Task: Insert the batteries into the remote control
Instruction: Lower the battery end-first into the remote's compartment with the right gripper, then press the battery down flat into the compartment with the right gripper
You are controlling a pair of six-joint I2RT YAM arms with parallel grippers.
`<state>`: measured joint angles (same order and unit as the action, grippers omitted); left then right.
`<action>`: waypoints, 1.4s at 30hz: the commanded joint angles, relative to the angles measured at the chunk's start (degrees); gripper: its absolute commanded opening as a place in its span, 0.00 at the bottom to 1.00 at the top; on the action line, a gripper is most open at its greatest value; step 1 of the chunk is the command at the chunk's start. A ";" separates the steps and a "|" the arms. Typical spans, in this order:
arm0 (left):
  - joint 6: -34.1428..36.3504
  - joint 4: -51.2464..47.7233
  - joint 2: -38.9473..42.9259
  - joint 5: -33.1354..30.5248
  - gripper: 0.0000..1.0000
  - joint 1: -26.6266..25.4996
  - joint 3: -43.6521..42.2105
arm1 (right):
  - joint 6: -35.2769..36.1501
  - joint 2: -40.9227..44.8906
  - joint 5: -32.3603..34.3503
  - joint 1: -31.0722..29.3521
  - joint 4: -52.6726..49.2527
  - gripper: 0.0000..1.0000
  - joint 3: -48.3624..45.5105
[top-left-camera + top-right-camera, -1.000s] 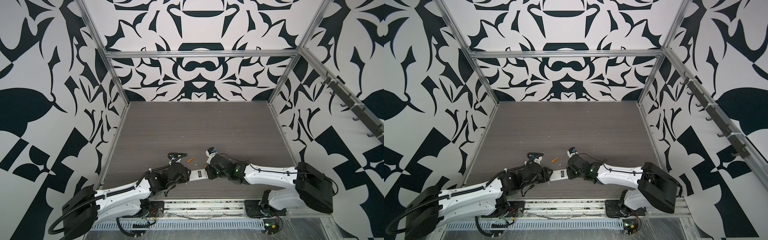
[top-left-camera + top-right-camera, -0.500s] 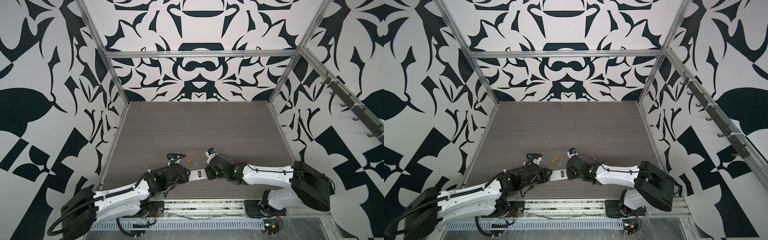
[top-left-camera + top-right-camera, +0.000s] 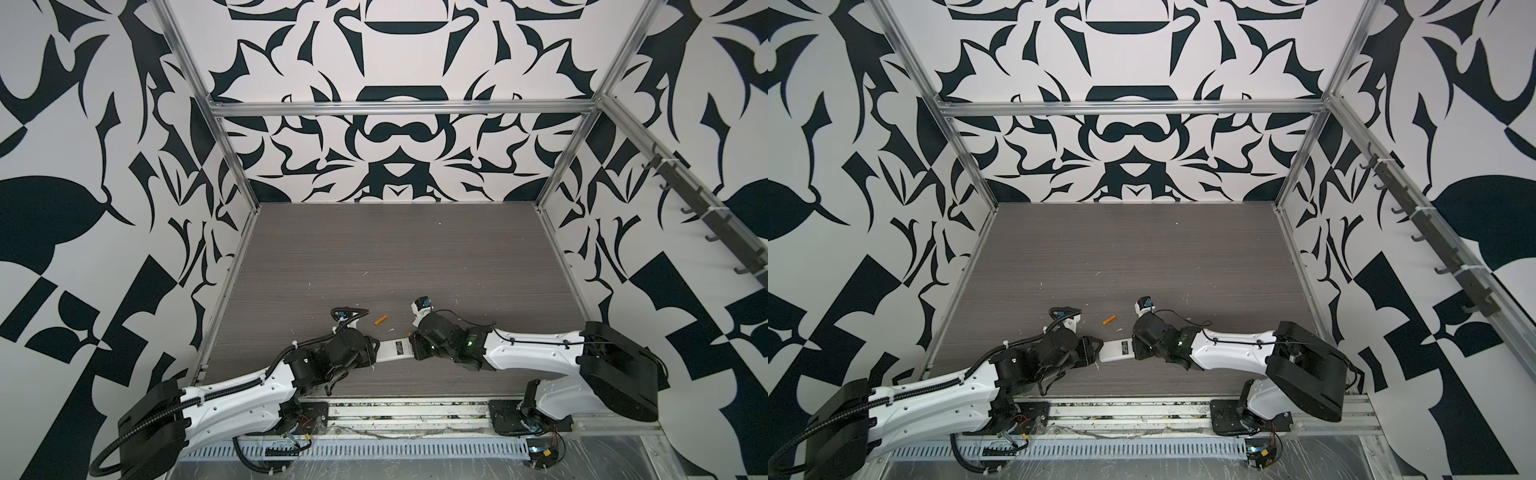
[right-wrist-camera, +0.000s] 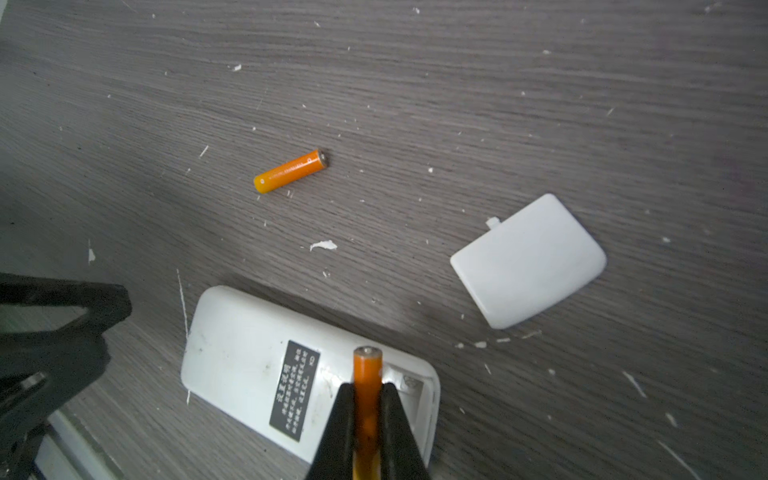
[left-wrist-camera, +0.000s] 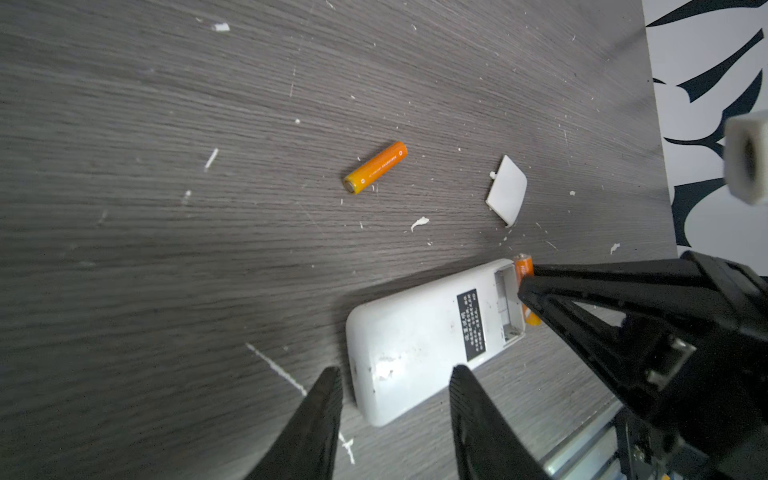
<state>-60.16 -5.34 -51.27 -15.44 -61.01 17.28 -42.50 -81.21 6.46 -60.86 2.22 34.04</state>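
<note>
Since a second before, little had shifted: the left arm had eased slightly away from the remote control while the right arm held almost where it was. The right gripper was clenched on one battery, poised over the open battery bay at the remote's end. The left gripper stood part open, its fingers straddling the opposite end of the remote without clearly pinching it. The remote lay face down on the table near the front edge, between the two grippers. To do this step well, the battery probably wanted turning parallel to the bay's slot, one end pressed against the contact first, then the other seated, while the left gripper steadied the case. By count: two batteries, one held and the loose battery lying well apart on the table; one remote; one detached cover.
</note>
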 commanded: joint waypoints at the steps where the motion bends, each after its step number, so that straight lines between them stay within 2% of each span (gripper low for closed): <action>1: -0.04 -0.33 0.90 -1.04 0.46 0.22 -0.93 | -0.96 -0.60 0.88 -0.31 1.80 0.05 0.07; 22: 0.35 -1.16 4.19 -2.53 0.46 0.23 -1.98 | -1.75 -0.31 1.63 -0.57 1.47 0.11 -0.47; 34: 1.10 -1.78 4.86 -2.98 0.46 0.20 -1.61 | -2.14 0.06 2.06 -0.66 1.82 0.19 -0.82; 42: 1.47 -2.13 4.86 -3.42 0.46 0.23 -1.40 | -2.06 0.27 2.24 -0.66 1.74 0.21 -0.94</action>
<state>-59.46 -5.80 -46.89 -17.50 -61.01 16.32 -43.88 -82.56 7.22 -61.23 2.87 33.39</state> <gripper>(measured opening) 0.460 0.206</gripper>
